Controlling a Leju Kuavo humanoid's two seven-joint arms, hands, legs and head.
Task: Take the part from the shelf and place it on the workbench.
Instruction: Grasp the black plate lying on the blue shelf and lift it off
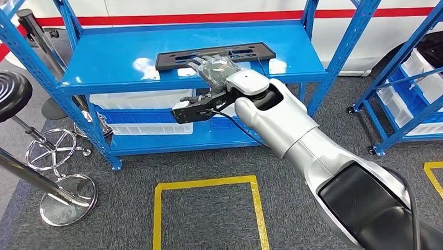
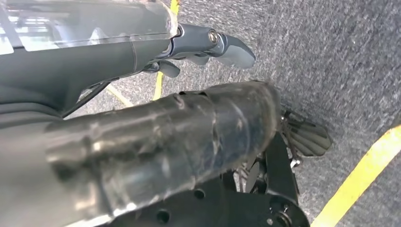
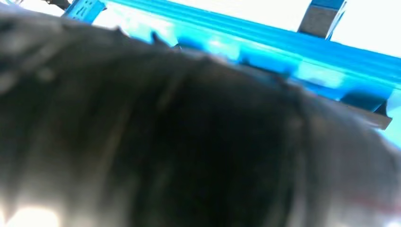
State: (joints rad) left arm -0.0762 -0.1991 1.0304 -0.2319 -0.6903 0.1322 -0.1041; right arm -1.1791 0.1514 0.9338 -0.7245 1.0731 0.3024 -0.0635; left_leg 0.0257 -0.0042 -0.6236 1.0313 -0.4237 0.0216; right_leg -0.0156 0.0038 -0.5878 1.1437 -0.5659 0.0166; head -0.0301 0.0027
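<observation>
On the shelf [image 1: 122, 62], right robot hand [image 1: 214, 68] touches part [image 1: 214, 55] (no grasp).

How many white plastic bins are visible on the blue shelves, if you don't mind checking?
At least 4, perhaps more hidden: one white bin under the near shelf's top board, another bin below it, and two more on the right-hand shelf.

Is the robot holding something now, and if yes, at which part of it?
No. The right hand lies over the near edge of the black part on the blue shelf, but is not closed around it. The left hand holds nothing.
</observation>
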